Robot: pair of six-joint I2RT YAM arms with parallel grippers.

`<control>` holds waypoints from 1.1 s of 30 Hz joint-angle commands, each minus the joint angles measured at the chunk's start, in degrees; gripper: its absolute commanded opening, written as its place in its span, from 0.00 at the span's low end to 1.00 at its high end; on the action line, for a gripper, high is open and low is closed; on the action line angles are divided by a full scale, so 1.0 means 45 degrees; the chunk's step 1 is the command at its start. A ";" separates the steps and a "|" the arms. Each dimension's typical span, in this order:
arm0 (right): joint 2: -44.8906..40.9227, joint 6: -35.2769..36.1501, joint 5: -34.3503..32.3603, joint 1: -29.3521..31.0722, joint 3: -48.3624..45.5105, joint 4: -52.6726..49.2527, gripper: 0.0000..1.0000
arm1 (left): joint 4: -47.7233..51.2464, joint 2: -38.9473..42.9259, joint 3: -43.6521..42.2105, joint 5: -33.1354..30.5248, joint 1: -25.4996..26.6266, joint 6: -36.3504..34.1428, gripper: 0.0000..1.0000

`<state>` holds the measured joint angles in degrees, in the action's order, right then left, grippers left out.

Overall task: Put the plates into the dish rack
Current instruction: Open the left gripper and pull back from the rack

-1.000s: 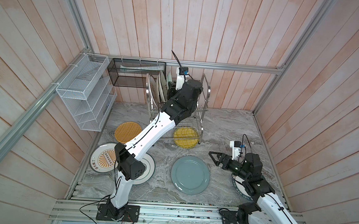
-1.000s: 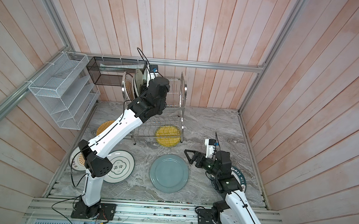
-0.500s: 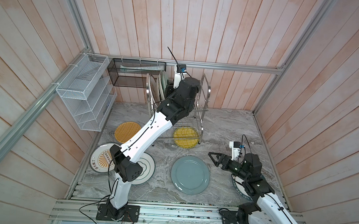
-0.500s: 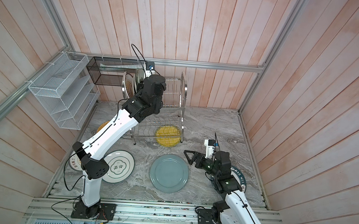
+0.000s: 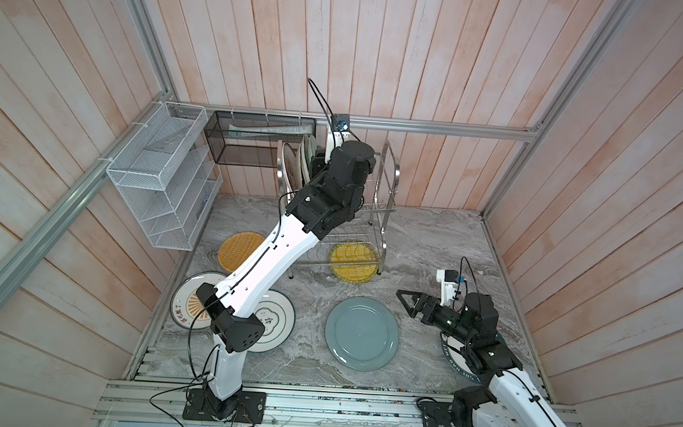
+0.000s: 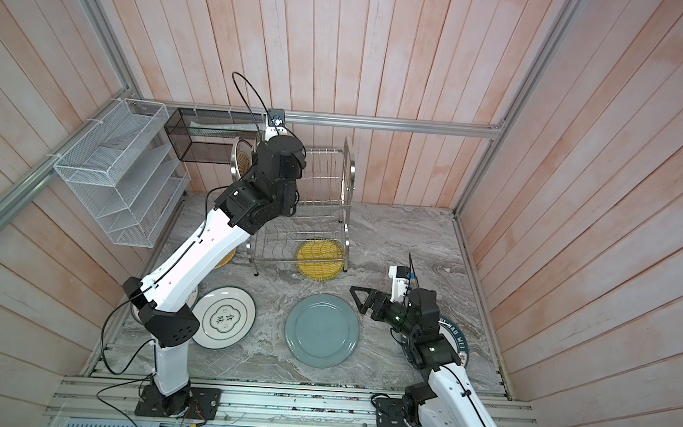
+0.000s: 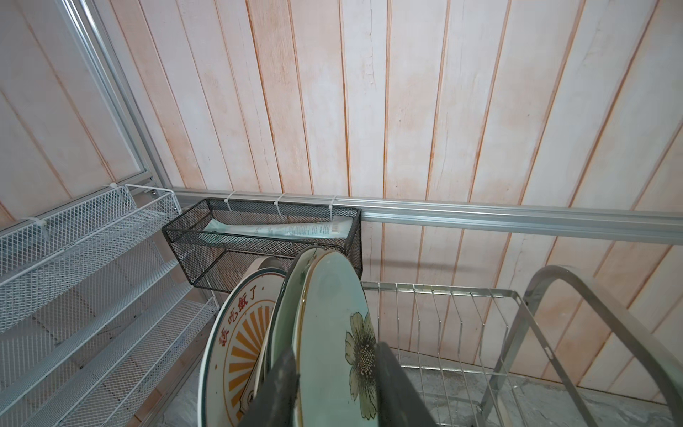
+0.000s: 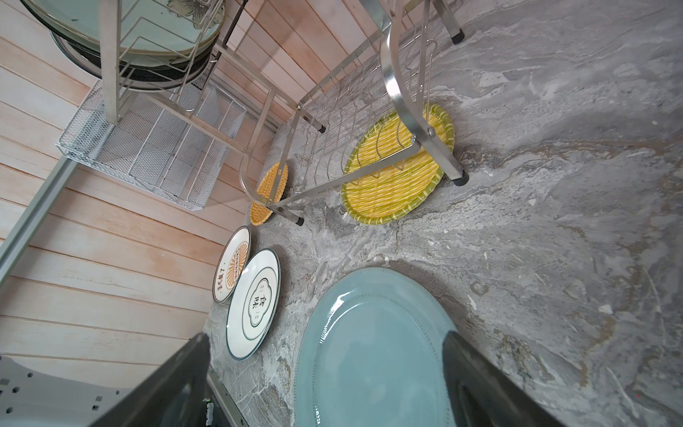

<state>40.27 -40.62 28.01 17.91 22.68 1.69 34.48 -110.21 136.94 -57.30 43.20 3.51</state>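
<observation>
My left gripper (image 7: 336,349) is up at the top tier of the dish rack (image 5: 388,176). Its jaws stand parted astride a pale celadon flower plate (image 7: 332,314), which stands upright in the slots beside a sunburst plate (image 7: 240,351). My right gripper (image 5: 405,309) hovers open and empty just right of the grey-blue plate (image 5: 361,333) lying flat on the marble. A yellow woven plate (image 5: 355,261) lies under the rack's lower tier. An orange woven plate (image 5: 239,250), a sunburst plate (image 5: 187,304) and a quatrefoil plate (image 5: 277,322) lie at the left. A teal-rim plate (image 6: 457,340) sits beneath the right arm.
A white mesh organiser (image 5: 163,175) hangs on the left wall. A black mesh basket (image 5: 254,141) holding a tube hangs on the back rail next to the rack. Wooden walls close in the marble floor on three sides.
The left wrist has shifted slightly back and leftward at the rack's top tier, and its jaws have widened around the celadon plate. The right arm has stayed still.
</observation>
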 commanded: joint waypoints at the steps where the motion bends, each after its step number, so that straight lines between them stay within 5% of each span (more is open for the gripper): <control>1: -0.0143 0.0225 -0.0482 0.0082 0.0216 -0.0455 0.98 | 0.0684 0.0840 0.0188 0.1331 0.0063 0.0885 0.41; 9: -0.0126 0.0565 -0.1076 0.0063 0.0729 -0.1023 0.98 | 0.0344 0.3207 -0.2414 0.4072 -0.0030 0.1627 0.57; 16: 0.0012 0.0901 -0.1880 0.0062 0.1110 -0.1455 0.98 | -0.0675 0.5978 -0.5730 0.7207 -0.0174 0.1565 1.00; 33: 0.1475 0.1163 -0.3634 0.0021 0.1852 -0.1373 0.98 | -0.2456 1.3740 -1.5776 1.2821 -0.0324 0.1991 1.00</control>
<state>45.91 -36.32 14.52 17.93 29.02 -4.54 24.80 -51.77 71.46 -7.09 42.00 11.22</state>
